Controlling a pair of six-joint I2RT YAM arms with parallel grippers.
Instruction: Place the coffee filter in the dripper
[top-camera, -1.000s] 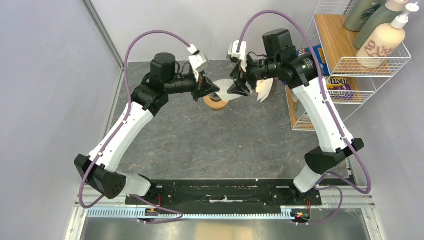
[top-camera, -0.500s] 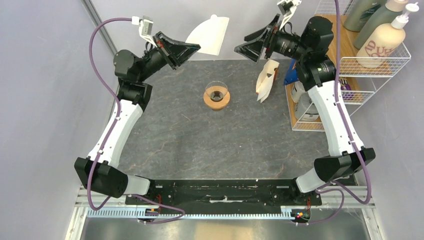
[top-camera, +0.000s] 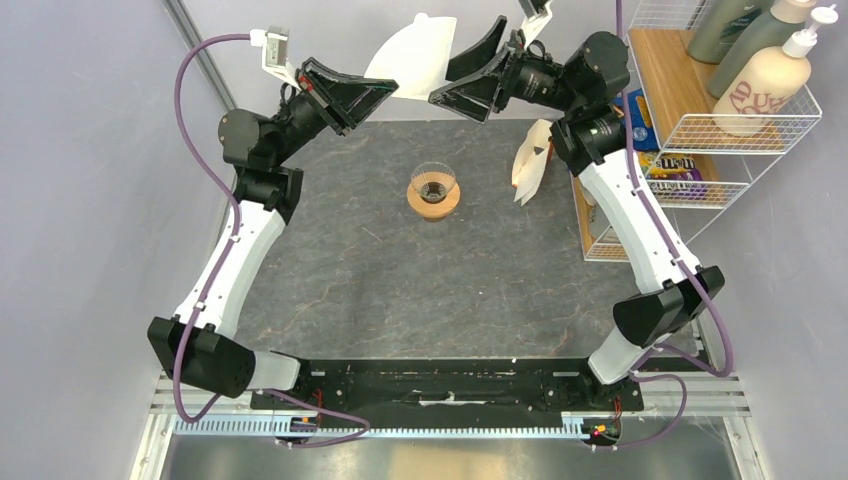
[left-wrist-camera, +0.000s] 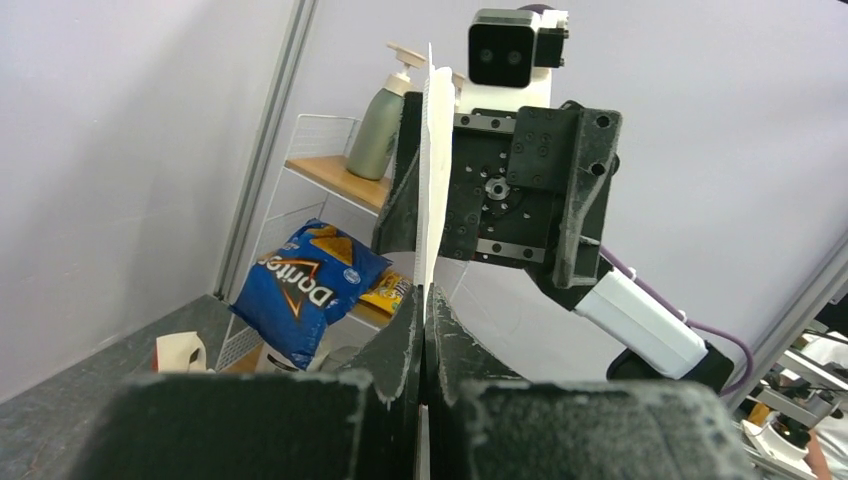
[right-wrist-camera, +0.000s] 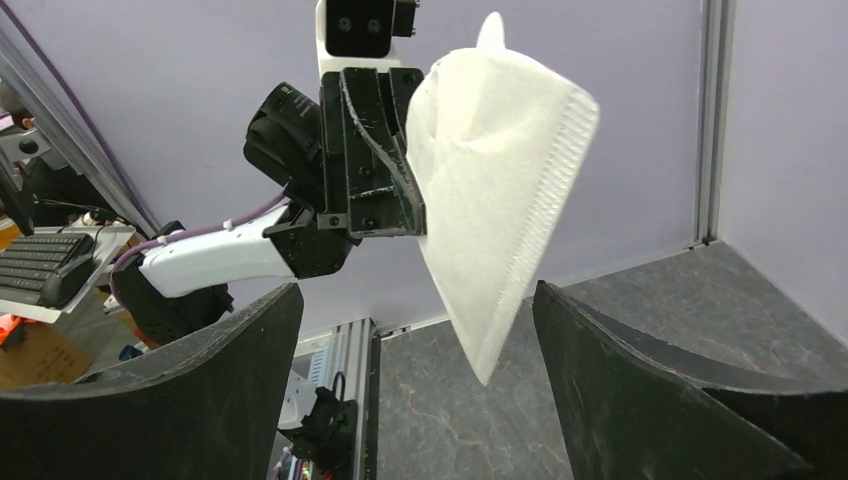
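Observation:
My left gripper (top-camera: 388, 90) is raised high at the back and shut on the coffee filter (top-camera: 415, 62), a flat white paper fan; it shows edge-on in the left wrist view (left-wrist-camera: 433, 180) and broadside in the right wrist view (right-wrist-camera: 500, 190). My right gripper (top-camera: 455, 80) is open and faces the filter from the right, its fingers either side of the filter's far edge without touching it. The dripper (top-camera: 434, 190), a clear glass cone in an orange-tan wooden ring, stands on the table below, apart from both grippers.
A white paper holder with more filters (top-camera: 530, 160) stands right of the dripper. A wire shelf (top-camera: 700, 120) with bottles and snack packets is at the right edge. A blue chip bag (left-wrist-camera: 305, 285) shows in the left wrist view.
Both arms rose from the dripper with the filter in the left gripper. In the last half second the right gripper swung left, closing in on the filter.

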